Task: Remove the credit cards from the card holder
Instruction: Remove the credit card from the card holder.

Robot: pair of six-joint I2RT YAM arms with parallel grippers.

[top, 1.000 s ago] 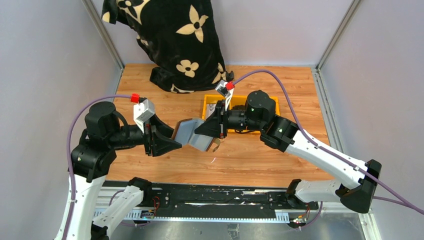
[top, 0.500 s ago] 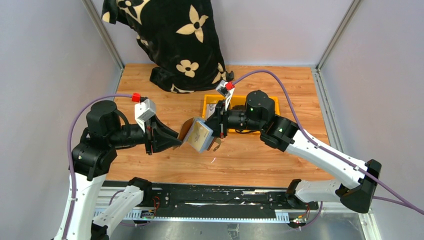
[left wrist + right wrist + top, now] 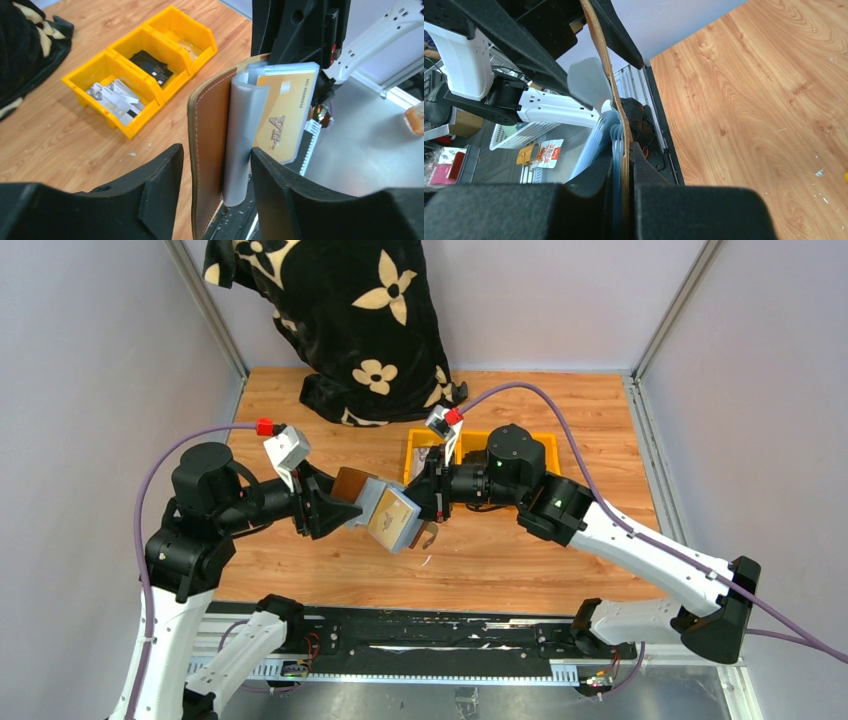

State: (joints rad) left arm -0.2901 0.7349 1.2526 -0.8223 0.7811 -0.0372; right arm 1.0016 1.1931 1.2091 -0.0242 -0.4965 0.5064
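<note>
The brown card holder (image 3: pixel 350 483) hangs open in the air between my two grippers. Its grey sleeves (image 3: pixel 371 503) fan out, and a gold credit card (image 3: pixel 393 519) marked VIP sits in one. My right gripper (image 3: pixel 428 502) is shut on the holder's far edge, pinching cover and sleeves (image 3: pixel 623 125). My left gripper (image 3: pixel 338 508) is open. In the left wrist view the brown cover (image 3: pixel 210 145) and a curled grey sleeve (image 3: pixel 242 135) stand between its fingers (image 3: pixel 155 185), with the gold card (image 3: pixel 282 117) beyond. The right finger touches the sleeve; the left finger is apart from the cover.
A yellow three-part bin (image 3: pixel 478 443) stands behind the right gripper. In the left wrist view its near part holds pale grey cards (image 3: pixel 117 97) and its middle part a black object (image 3: pixel 152 72). A black floral cloth (image 3: pixel 340 320) lies at the back. A metal rail runs along the near edge.
The holder has opened wider and turned, so its brown cover and the gold card now show. My left gripper has moved around the cover and sleeve. The right gripper keeps its hold.
</note>
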